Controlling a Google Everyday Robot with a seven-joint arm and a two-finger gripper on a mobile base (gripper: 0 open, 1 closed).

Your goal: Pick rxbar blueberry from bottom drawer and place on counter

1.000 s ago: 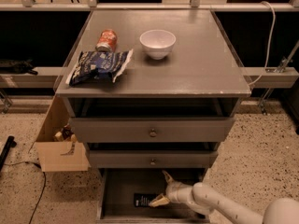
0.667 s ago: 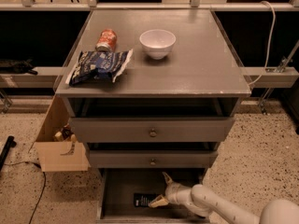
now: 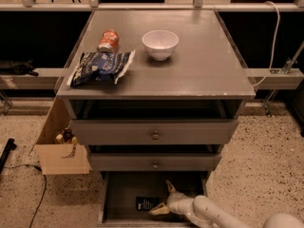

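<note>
The rxbar blueberry (image 3: 147, 203), a small dark flat bar, lies on the grey floor of the open bottom drawer (image 3: 121, 194). My gripper (image 3: 164, 197) reaches into the drawer from the lower right, just right of the bar. Its two pale fingers are spread apart, one pointing up and back, the other low beside the bar's right end. It holds nothing. The counter (image 3: 199, 65) is the grey top of the cabinet above.
On the counter lie a blue-and-white chip bag (image 3: 99, 68), a red can on its side (image 3: 109, 40) and a white bowl (image 3: 160, 44). Two knobbed drawers (image 3: 155, 135) sit above the bottom drawer. A cardboard box (image 3: 59, 148) stands left of the cabinet.
</note>
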